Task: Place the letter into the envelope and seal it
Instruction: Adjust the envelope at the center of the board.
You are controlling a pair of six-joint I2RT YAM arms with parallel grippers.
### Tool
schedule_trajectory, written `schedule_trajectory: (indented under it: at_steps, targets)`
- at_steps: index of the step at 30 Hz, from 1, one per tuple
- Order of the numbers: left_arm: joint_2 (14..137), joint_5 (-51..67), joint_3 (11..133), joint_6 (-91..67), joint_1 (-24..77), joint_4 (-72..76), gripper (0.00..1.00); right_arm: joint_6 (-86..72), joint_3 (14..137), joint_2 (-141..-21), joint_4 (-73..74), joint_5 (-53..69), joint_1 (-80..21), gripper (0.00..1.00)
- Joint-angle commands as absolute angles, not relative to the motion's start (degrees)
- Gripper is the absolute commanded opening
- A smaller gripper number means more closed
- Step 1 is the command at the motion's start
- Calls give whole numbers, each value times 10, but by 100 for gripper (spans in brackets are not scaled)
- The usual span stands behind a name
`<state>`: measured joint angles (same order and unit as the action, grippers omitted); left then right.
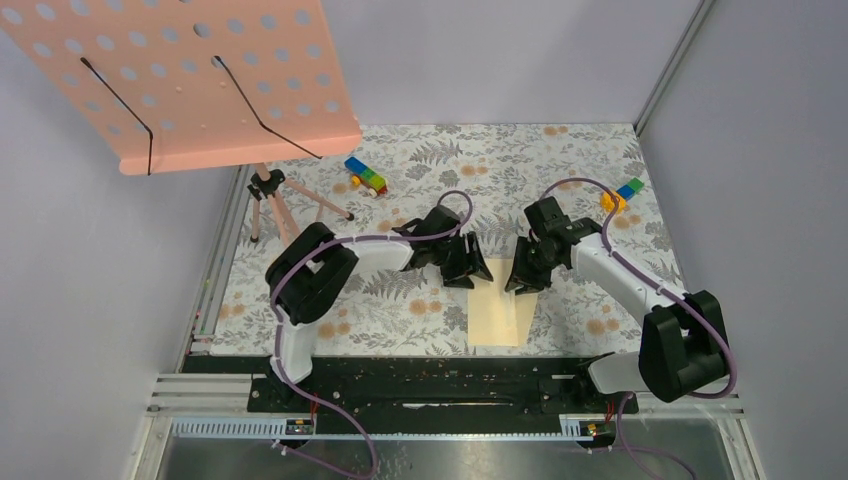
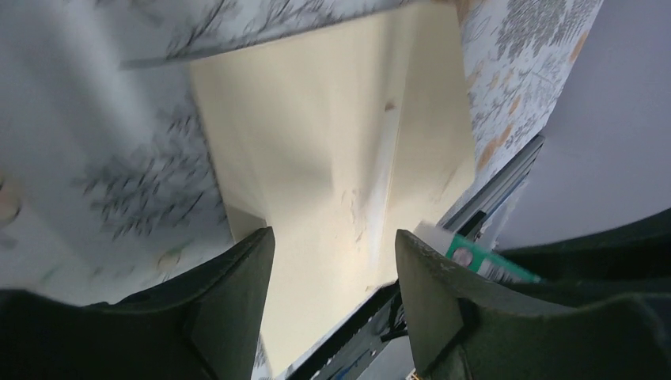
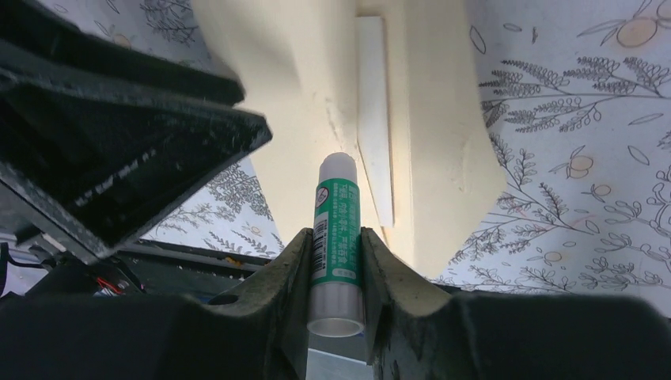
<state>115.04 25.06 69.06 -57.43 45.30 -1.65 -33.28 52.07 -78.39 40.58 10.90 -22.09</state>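
The envelope (image 1: pixel 500 320), a pale tan oblong, lies flat on the floral cloth near the table's front edge, between the two grippers. A raised fold runs along the envelope (image 2: pixel 332 142), and a narrow white strip (image 3: pixel 372 119) lies on it. The letter is hidden. My left gripper (image 1: pixel 472 272) hangs over the envelope's far left corner. In the left wrist view the left gripper (image 2: pixel 332 237) is open with nothing between its jaws. My right gripper (image 3: pixel 336 235) is shut on a green-labelled glue stick (image 3: pixel 338 222), whose white tip points at the envelope (image 3: pixel 443 158). The stick also shows beside the left fingers (image 2: pixel 475 257).
A pink perforated board (image 1: pixel 200 70) on a tripod (image 1: pixel 270 200) overhangs the back left. Toy block pieces sit at the back: one (image 1: pixel 366 176) near the middle, one (image 1: pixel 620 194) at the right. A black rail (image 1: pixel 430 375) runs just in front of the envelope.
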Motion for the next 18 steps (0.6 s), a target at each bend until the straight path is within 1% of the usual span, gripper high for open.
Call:
schedule_trajectory:
  at_steps: [1,4,9,13,18]
  targets:
    - [1079,244,645,-577,447,-20,59,-336,548,-781,397,87,-226,0]
    - [1048,247,638,-588,447,-9,60,-331,563,-769,415,66,-225,0]
    - [1065,276,686,-598,447,-4,59,-326,575,-740,443,43,-225,0]
    - [1103,274,738,-590,446,-8,58,-329,568,-712,466,37,-226,0]
    - [1184,269,816,-549,435,-65,59,-349,536,-658,485,45,-225,0]
